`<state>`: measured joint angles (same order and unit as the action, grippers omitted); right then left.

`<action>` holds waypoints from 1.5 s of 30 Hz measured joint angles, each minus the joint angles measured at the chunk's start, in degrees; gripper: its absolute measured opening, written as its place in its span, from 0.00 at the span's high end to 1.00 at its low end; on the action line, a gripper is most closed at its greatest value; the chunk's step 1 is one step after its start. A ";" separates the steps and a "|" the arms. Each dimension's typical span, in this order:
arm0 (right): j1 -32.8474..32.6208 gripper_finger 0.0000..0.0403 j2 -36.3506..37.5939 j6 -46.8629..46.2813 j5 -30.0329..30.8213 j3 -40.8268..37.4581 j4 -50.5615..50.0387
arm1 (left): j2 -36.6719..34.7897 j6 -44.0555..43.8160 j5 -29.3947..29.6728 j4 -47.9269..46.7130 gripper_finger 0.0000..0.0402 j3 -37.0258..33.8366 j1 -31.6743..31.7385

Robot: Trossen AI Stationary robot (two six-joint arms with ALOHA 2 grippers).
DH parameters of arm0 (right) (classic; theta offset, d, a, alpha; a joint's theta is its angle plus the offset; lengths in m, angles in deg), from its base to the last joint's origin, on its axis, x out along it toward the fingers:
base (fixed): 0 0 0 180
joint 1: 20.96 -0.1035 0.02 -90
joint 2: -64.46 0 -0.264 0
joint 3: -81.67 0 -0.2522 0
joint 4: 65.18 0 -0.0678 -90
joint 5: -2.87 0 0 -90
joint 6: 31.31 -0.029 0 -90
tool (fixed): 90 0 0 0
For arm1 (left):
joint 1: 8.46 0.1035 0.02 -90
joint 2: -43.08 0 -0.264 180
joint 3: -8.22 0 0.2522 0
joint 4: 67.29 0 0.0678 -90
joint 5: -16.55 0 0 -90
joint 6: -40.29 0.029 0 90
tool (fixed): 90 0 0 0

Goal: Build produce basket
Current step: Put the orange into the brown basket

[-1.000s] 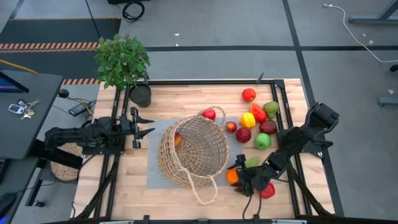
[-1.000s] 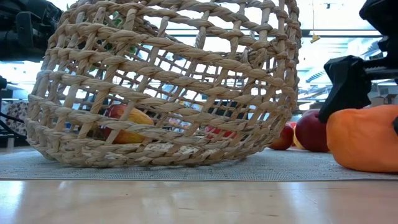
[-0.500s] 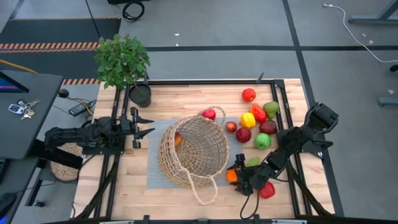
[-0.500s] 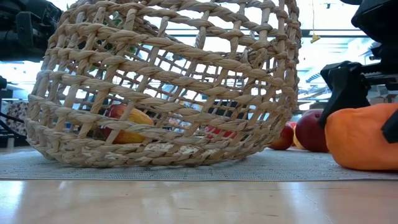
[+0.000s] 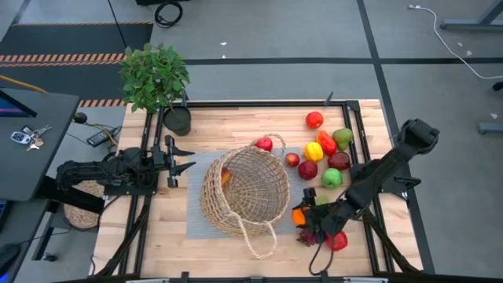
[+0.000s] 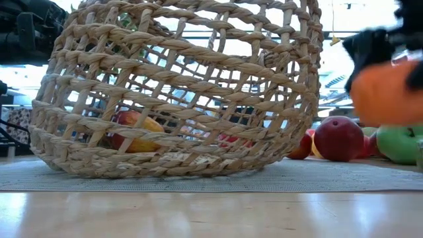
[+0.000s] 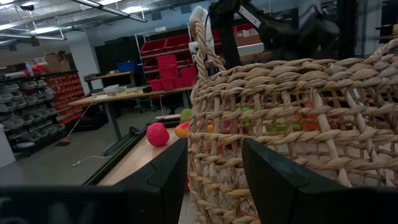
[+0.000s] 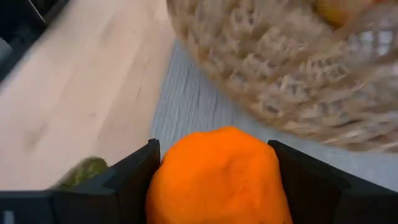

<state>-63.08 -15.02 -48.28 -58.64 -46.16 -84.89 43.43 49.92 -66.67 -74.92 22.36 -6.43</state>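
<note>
Basket point(image 5: 242, 191) standing upright at centre frame, mouth facing up. Right gripper point(image 5: 305, 221) just right of that rim, clamped on an orange fruit point(image 8: 217, 177) and lifted off the mat point(image 6: 310, 177). Short hop leftward into the opening. Left gripper point(image 5: 179, 158) parked open, far side, frame left.

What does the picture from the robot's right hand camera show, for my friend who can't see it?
The right gripper holds an orange fruit between its two dark fingers, filling the middle of the picture. Just beyond it is the woven wicker basket, sitting on a grey mat on the wooden table. A bit of something green lies beside one finger.
</note>
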 joint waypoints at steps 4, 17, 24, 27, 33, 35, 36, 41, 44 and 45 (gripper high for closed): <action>-0.98 0.29 6.02 0.12 -0.23 1.45 -1.99 | 0.01 0.00 -0.01 0.00 0.60 0.01 0.01; -2.55 0.29 19.10 12.45 5.02 10.37 0.48 | 0.01 0.00 0.01 0.00 0.60 0.02 0.02; -2.29 0.29 17.74 23.32 8.98 14.96 3.62 | -0.01 0.01 0.00 0.00 0.60 0.02 0.02; -2.29 0.29 16.84 32.17 12.26 16.87 5.35 | -0.01 0.00 0.01 0.00 0.60 0.02 0.02; -2.29 0.29 15.69 52.79 16.48 19.11 8.04 | 0.01 0.01 0.00 0.00 0.60 0.00 0.02; -2.26 0.29 15.65 58.32 16.72 19.57 8.99 | 0.00 0.00 0.00 0.00 0.60 0.01 0.01; -2.26 0.29 15.65 60.98 16.76 19.57 9.23 | 0.01 0.02 0.01 0.00 0.60 0.02 0.02; -2.26 0.29 15.60 76.66 16.92 19.57 7.88 | 0.01 0.00 0.00 0.00 0.60 0.00 0.02; -2.38 0.29 15.60 86.01 16.94 19.57 4.71 | 0.01 0.00 -0.01 0.00 0.60 0.01 0.02; -2.56 0.29 15.60 88.27 16.93 19.57 3.43 | 0.00 0.00 -0.01 0.00 0.60 0.02 0.01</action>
<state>-65.63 0.58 39.99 -41.71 -26.59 -81.46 43.43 49.93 -66.68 -74.92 22.38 -6.42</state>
